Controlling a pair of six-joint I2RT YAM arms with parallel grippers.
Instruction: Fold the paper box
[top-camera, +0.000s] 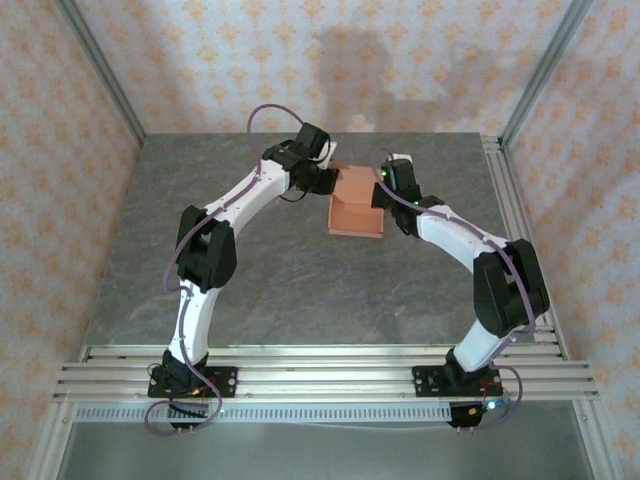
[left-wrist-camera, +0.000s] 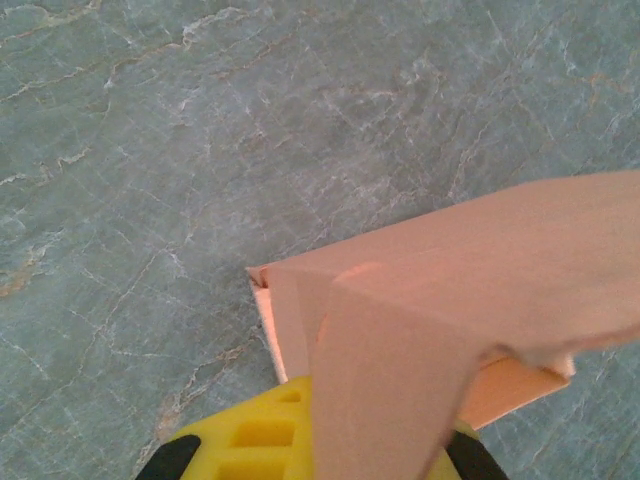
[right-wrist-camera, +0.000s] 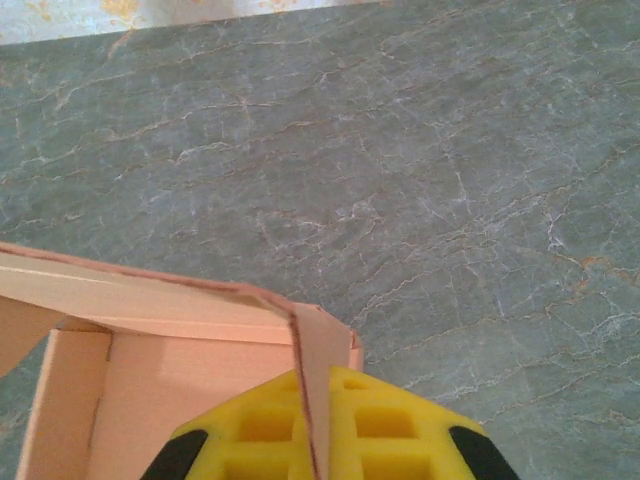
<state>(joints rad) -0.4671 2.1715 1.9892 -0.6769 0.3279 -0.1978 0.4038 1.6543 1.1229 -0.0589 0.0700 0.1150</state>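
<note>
Item: paper box (top-camera: 355, 203), salmon-orange thin card, partly erected, with open top and raised side walls. It rests on the grey marbled table (top-camera: 270, 280), towards the far middle and between the two arms. Left gripper (top-camera: 323, 181): at the box's left edge. In the left wrist view, a loose flap of the paper box (left-wrist-camera: 480, 270) runs down between the yellow fingers (left-wrist-camera: 255, 440), and the left gripper (left-wrist-camera: 330, 445) is pinching the flap. Right gripper (top-camera: 386, 190): at the box's right edge. In the right wrist view, the right gripper (right-wrist-camera: 312, 425) is closed narrow, one upright wall of the paper box (right-wrist-camera: 170, 350) standing edge-on between its yellow pads (right-wrist-camera: 385, 430) and apparently touching both. Box interior: bare card floor, corner folds standing.
</note>
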